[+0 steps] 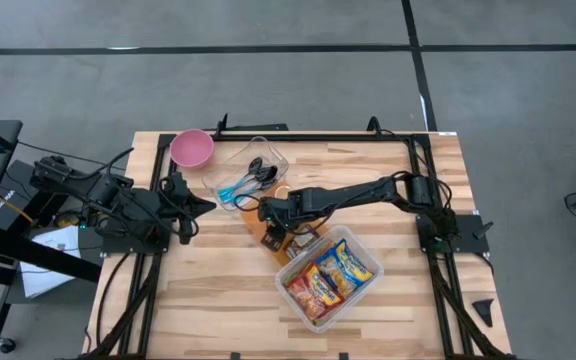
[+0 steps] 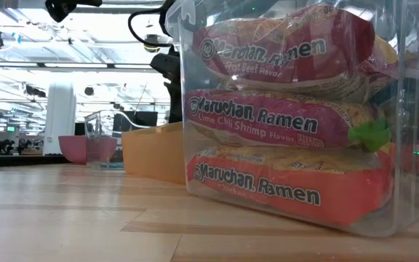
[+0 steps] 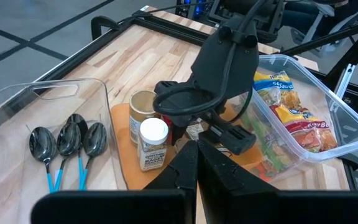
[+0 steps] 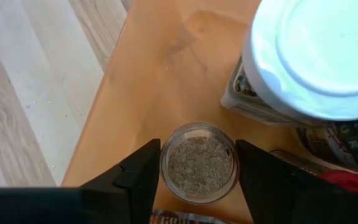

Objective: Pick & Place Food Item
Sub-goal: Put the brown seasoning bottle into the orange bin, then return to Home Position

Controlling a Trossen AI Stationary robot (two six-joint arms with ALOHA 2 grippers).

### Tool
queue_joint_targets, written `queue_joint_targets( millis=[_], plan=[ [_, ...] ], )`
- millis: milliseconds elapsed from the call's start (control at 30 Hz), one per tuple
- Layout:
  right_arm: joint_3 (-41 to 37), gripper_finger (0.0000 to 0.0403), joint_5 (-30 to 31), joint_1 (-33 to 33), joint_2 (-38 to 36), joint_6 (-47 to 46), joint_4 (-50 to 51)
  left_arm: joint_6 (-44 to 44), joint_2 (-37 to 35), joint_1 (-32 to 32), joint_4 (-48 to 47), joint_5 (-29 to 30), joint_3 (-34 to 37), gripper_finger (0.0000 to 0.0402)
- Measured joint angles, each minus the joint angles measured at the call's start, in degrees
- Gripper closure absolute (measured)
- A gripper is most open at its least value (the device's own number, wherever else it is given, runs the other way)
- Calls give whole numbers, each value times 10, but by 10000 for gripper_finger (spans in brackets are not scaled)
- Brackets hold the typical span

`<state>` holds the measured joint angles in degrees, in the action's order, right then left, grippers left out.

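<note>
A small glass jar (image 4: 199, 163) of grey-brown seasoning stands upright in an orange bin (image 4: 166, 62). My right gripper (image 4: 199, 171) comes down on it from above, one dark finger on each side of the jar, jaws apart. A bigger white-lidded spice jar (image 4: 316, 56) stands close beside it in the same bin (image 1: 268, 238). In the high view my right gripper (image 1: 270, 214) is over the bin. My left gripper (image 1: 208, 205) waits shut over the table's left part, its fingers (image 3: 196, 163) empty. My right gripper has its two fingers (image 4: 143, 174) at the small jar's opposite sides (image 4: 164, 163), pointing steeply down from above. I cannot tell whether they touch the glass. The jar stands upright, its base in the orange bin.
A clear tub (image 1: 330, 275) of ramen packs sits just near-right of the bin and fills the low view (image 2: 297, 116). A clear tray (image 3: 42, 124) with blue-handled spoons lies to the bin's far left. A pink bowl (image 1: 192, 148) is at the far left.
</note>
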<state>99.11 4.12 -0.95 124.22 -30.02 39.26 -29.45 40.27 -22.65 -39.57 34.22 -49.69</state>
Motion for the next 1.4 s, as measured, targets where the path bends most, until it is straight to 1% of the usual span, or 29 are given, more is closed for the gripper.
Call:
queue_joint_targets(
  millis=[100,200,400,500,733,967,1100,1167,1267,1400],
  plan=[
    [0,215,0,0,0,0,-3,0,0,0,0,0,0,399],
    [0,213,0,0,0,0,-15,0,0,0,0,-7,0,399],
    [0,181,0,0,0,0,-19,0,0,0,3,-17,0,399],
    [0,173,-2,0,0,0,-20,0,0,0,3,-17,0,399],
    [0,176,-3,-1,0,-6,-20,0,0,0,3,-30,0,399],
    [0,180,-34,-11,0,-29,-18,0,0,0,3,-31,0,399],
    [1,180,-37,-21,-9,-38,-17,0,0,0,3,-31,0,399],
    [0,180,-36,-23,-20,-40,-1,0,0,0,2,-31,0,399],
    [1,180,-15,-29,-45,-41,9,0,0,0,2,-31,0,399],
    [0,180,38,-36,-88,-38,38,0,0,0,2,-31,0,399]
  ],
)
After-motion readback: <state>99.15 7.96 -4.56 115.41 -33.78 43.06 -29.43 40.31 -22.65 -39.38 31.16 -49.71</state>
